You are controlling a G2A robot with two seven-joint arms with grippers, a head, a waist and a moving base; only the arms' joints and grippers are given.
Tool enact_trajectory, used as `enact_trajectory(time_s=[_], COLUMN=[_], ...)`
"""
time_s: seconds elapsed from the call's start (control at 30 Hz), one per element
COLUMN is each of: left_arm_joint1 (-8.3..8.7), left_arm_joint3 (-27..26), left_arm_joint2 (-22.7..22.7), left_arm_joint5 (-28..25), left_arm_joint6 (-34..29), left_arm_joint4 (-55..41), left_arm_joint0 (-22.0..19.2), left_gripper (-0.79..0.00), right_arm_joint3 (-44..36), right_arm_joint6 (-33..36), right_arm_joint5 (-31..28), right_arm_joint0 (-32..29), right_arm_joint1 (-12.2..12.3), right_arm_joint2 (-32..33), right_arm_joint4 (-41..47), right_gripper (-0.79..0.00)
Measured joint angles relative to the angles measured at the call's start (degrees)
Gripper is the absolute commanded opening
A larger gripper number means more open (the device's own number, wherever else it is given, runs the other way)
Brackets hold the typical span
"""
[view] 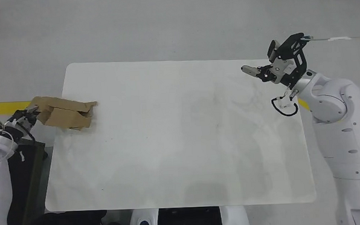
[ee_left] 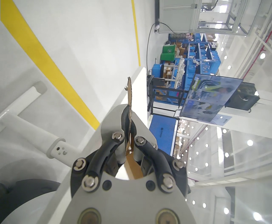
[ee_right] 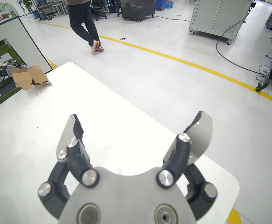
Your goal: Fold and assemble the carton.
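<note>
- One carton [view: 65,112], a brown corrugated blank that is partly collapsed, lies across the left edge of the table [view: 187,142]. Part of it rests on the white top and part overhangs toward the left arm.
- The left gripper [ee_left: 129,118] is closed on a carton flap, with the cardboard edge pinched between its two black pads.
- The right gripper [ee_right: 138,125] is spread wide and holds nothing. It hangs above the far right part of the table, well apart from the carton.
- Step in hand, as judged: bring the carton onto the working surface for opening.
- Draw the blank toward the table centre with a firm pinch. A thin flap may tear or slip if pulled at an angle.
- Hold the panels low over the surface so that loose flaps do not catch the table edge.
- Bring the right gripper to the opposite panel before any fold, because a single hold lets the blank swing.
- Contents: the carton is not erected and forms no open cavity, and nothing is seen in it.
</note>
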Motion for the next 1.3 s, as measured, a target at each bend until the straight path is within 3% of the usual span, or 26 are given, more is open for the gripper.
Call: enact_trajectory(time_s=[0.27,0.47,0.9,1.3], left_arm_joint1=[-0.40,-1.02,-4.03,-7.59], left_arm_joint3=[-4.5,-6.7,-3.9,-9.2], left_arm_joint2=[2.5,7.3,24.7,37.5], left_arm_joint5=[-0.1,-2.3,-9.9,-15.2], left_arm_joint6=[-4.1,-9.4,-25.8,-33.0], left_arm_joint4=[-3.6,-4.8,-5.0,-10.1], left_arm_joint0=[-3.6,-7.4,-20.5,-25.0], left_gripper=[-0.785,-0.785,-0.785,-0.785], right_arm_joint3=[0.0,0.0,0.0,0.0], right_arm_joint6=[0.0,0.0,0.0,0.0], right_arm_joint5=[0.0,0.0,0.0,0.0], right_arm_joint0=[0.0,0.0,0.0,0.0], right_arm_joint1=[0.0,0.0,0.0,0.0], right_arm_joint2=[0.0,0.0,0.0,0.0], right_arm_joint4=[0.0,0.0,0.0,0.0], right_gripper=[0.000,0.000,0.000,0.000])
